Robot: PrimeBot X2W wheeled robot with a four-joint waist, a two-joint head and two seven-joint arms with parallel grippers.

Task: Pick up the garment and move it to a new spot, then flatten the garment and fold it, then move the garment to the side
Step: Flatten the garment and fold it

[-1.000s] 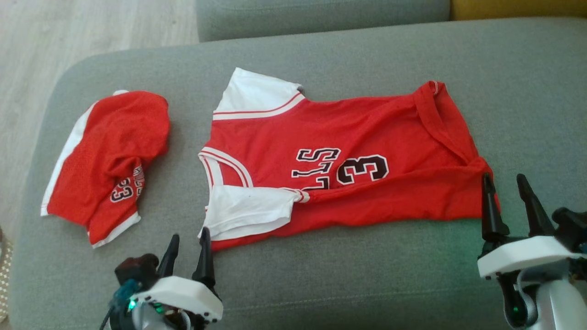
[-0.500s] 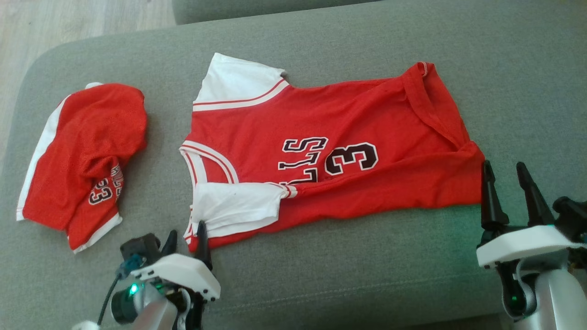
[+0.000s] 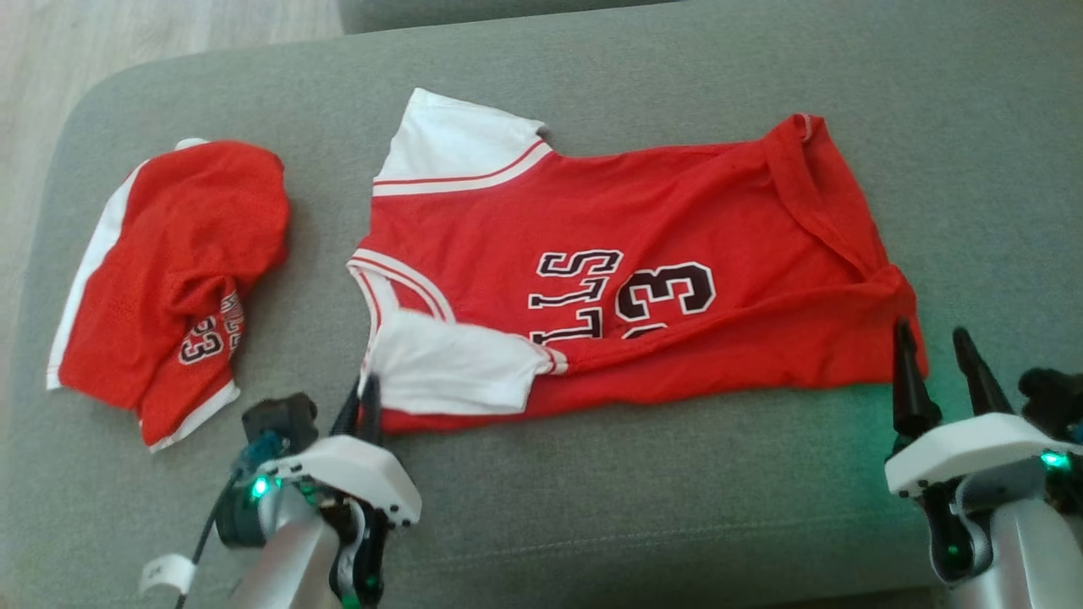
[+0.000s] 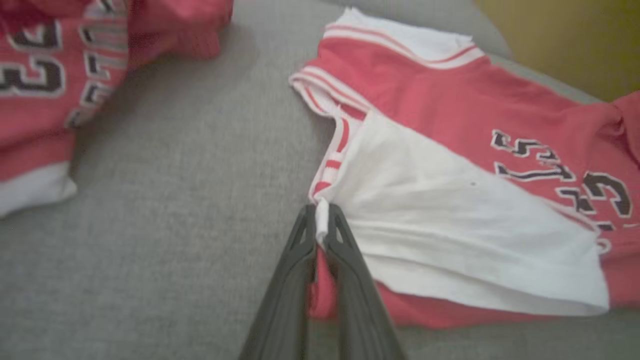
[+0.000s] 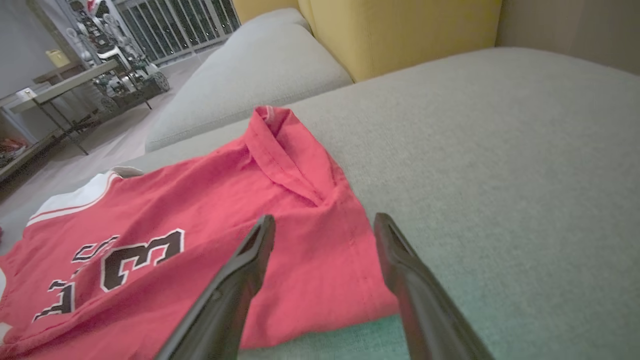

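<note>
On the grey sofa (image 3: 592, 507) the red jersey (image 3: 677, 211) lies nearly flat, the fold apparently starting: the left gripper (image 3: 365, 391) pinches its white sleeve corner, while the right gripper (image 3: 931, 331), open at the hem corner, probably must clamp next.

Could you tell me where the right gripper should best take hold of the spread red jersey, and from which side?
On the red jersey, probably the near hem corner, which lies flat ahead of the open right gripper. Come in low from the front of the couch, slipping one finger under the edge. The left gripper pinches the white sleeve at the other end.
</note>
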